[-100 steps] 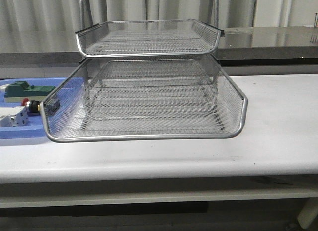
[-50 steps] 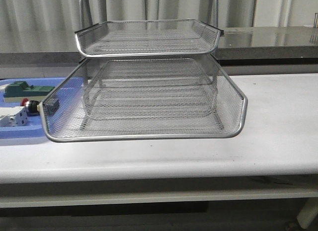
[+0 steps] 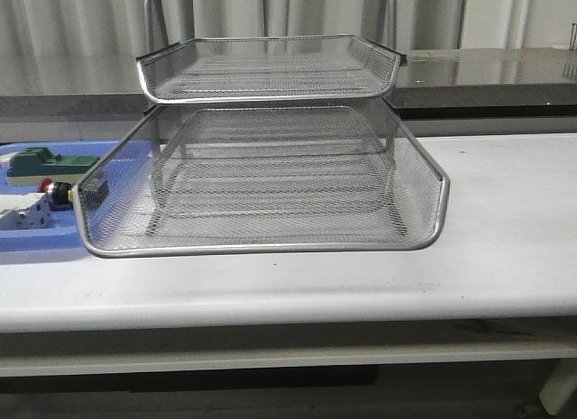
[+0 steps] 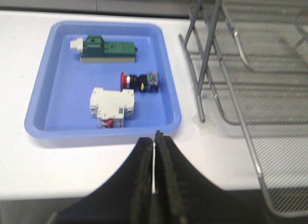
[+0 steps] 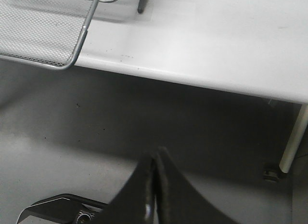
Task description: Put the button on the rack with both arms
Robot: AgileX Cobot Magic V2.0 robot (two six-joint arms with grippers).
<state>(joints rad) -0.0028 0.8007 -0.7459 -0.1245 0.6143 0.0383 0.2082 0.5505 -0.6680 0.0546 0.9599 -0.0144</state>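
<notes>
Front view shows the rack (image 3: 270,149) standing on the white counter (image 3: 505,230), its wire-mesh tiers bare, with the wide lower tier jutting toward the camera. At the far left lies a blue tray (image 3: 36,241), just beside the rack's lower tier; the button (image 3: 56,192) rests in it, red head pointing left, between a green block (image 3: 45,162) and a white-grey block (image 3: 25,212). Neither arm shows in this view. Left wrist view looks down on the same blue tray (image 4: 48,89), with the button (image 4: 139,81) lying on its side near the tray's middle, the green block (image 4: 107,48) on one side of it and the white-grey block (image 4: 112,107) on the other. The left tool (image 4: 155,156) hangs over the counter's near edge, apart from the tray, its two fingers pressed together and holding nothing. The rack (image 4: 250,79) stands next to the tray, one leg on the counter. Right wrist view shows the right tool (image 5: 155,180) with fingers pressed together, empty, out past the counter's edge (image 5: 192,74) above the grey floor (image 5: 72,127), with a corner of the rack (image 5: 43,31) above.
</notes>
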